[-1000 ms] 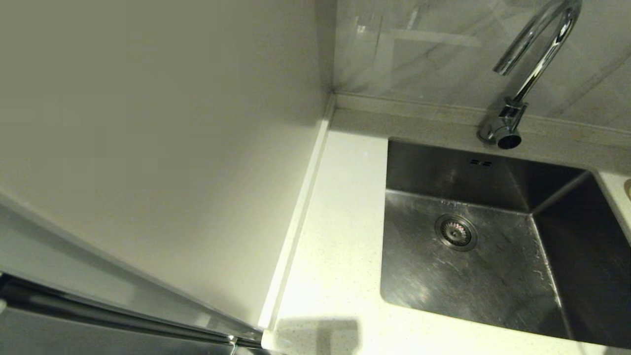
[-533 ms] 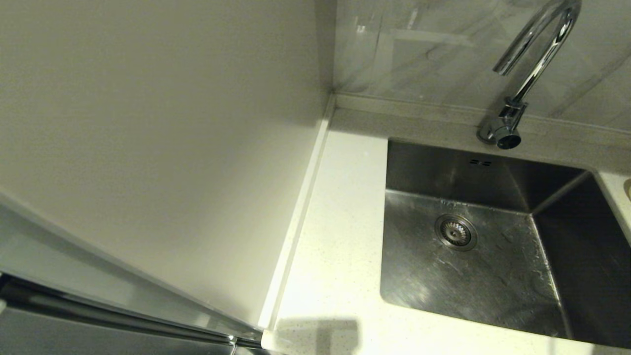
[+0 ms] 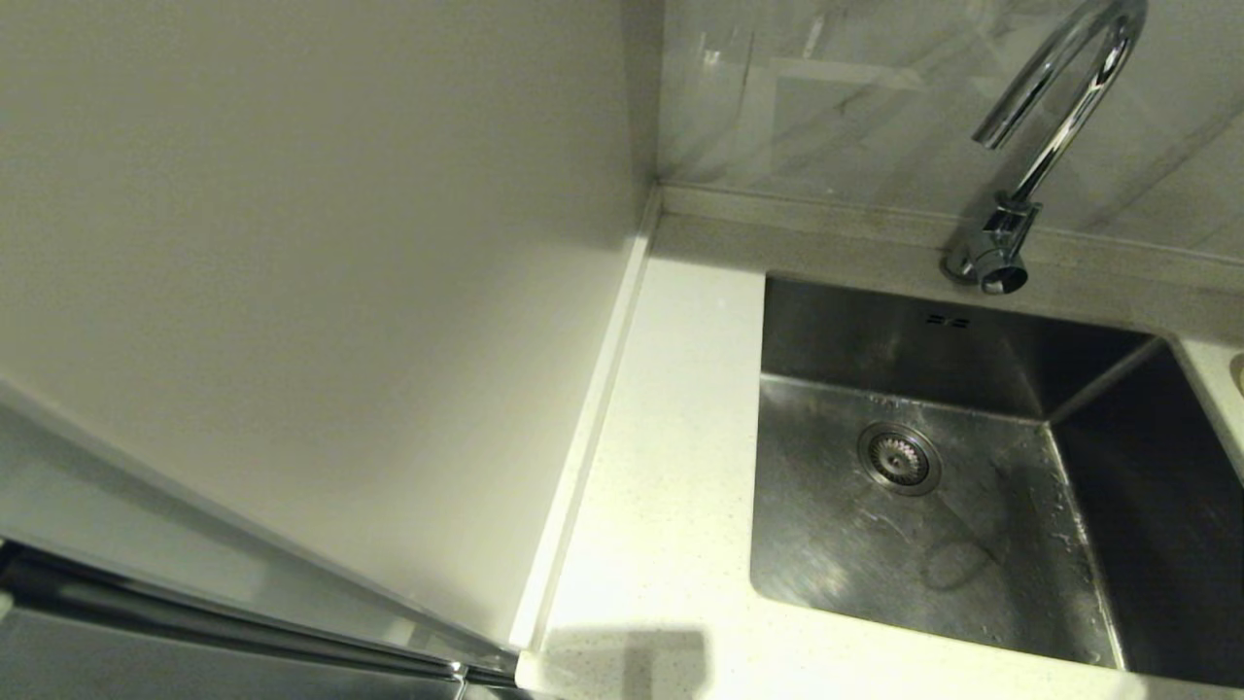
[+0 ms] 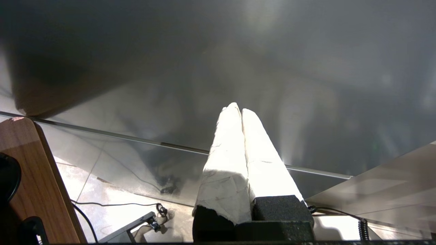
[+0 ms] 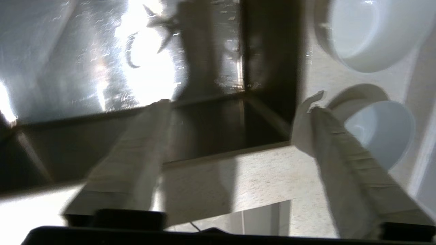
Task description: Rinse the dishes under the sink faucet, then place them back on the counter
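Note:
The steel sink lies empty, with its strainer drain bare and wet streaks on the floor. Behind it stands the chrome faucet; no water runs from it. In the right wrist view my right gripper hangs open over the sink's front right corner, holding nothing. Beside its finger on the counter sit a white bowl and a pale grey-blue bowl. The yellow bowl is out of view. My left gripper is shut and empty, parked low before a grey panel. Neither arm shows in the head view.
A plain pale side panel walls off the counter's left strip. A pale curved sliver shows on the counter at the head view's right edge. In the left wrist view, floor tiles, cables and a wooden board lie below.
A faint dark ring-shaped reflection has appeared on the sink floor toward the front. The sink, faucet and counter have not moved.

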`<state>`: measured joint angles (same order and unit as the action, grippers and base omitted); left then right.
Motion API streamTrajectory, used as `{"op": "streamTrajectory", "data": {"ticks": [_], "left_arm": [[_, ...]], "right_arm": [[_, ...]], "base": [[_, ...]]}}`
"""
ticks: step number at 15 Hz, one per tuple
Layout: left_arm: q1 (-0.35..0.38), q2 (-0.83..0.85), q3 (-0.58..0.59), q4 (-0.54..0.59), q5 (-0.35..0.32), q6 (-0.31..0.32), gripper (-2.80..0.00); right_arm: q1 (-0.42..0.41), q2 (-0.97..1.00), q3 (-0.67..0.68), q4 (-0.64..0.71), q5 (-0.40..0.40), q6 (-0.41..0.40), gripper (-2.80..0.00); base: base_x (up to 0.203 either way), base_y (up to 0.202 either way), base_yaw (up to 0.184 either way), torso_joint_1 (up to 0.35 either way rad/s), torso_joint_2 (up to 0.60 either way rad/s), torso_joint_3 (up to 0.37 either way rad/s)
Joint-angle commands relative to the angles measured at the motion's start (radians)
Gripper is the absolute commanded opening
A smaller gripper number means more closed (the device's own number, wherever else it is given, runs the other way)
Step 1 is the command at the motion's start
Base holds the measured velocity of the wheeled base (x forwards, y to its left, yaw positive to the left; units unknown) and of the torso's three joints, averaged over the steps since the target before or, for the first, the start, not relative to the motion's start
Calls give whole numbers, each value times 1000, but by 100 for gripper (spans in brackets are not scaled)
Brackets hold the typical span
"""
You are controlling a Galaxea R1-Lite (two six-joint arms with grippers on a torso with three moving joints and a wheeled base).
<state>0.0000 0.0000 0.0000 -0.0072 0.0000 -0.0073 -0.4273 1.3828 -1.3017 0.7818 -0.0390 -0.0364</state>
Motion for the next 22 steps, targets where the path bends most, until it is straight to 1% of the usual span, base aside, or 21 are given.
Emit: {"op": "streamTrajectory", "data": {"ticks": [1, 4, 6, 7, 9, 12, 15, 18, 19, 20, 22], "left_arm": [[0, 0, 3, 0, 0, 0, -280], [0, 0, 3, 0, 0, 0, -280], [0, 0, 3, 0, 0, 0, -280], [0, 0, 3, 0, 1, 0, -280], [0, 0, 3, 0, 0, 0, -280], [0, 0, 3, 0, 0, 0, -280], [0, 0, 3, 0, 0, 0, -280], [0, 0, 3, 0, 0, 0, -280], [0, 0, 3, 0, 0, 0, -280], [0, 0, 3, 0, 0, 0, -280], [0, 0, 3, 0, 0, 0, -280]], "right_arm": [[95, -51, -3, 11, -26, 1, -280], [145, -105, -2, 8, -35, -4, -280], [193, -166, 15, 7, -40, -11, -280], [213, -211, 36, 7, -52, -29, -280], [240, -337, 129, 6, -85, -79, -280], [256, -603, 318, 1, -101, -141, -280], [252, -849, 481, 1, -106, -177, -280], [248, -1047, 627, -14, -108, -217, -280], [247, -1085, 673, -45, -109, -194, -280], [247, -1096, 713, -122, -108, -146, -280], [248, -1097, 814, -306, -109, -116, -280]], "base": [[0, 0, 0, 0, 0, 0], [0, 0, 0, 0, 0, 0], [0, 0, 0, 0, 0, 0], [0, 0, 0, 0, 0, 0], [0, 0, 0, 0, 0, 0], [0, 0, 0, 0, 0, 0], [0, 0, 0, 0, 0, 0], [0, 0, 0, 0, 0, 0], [0, 0, 0, 0, 0, 0], [0, 0, 0, 0, 0, 0], [0, 0, 0, 0, 0, 0]]}}
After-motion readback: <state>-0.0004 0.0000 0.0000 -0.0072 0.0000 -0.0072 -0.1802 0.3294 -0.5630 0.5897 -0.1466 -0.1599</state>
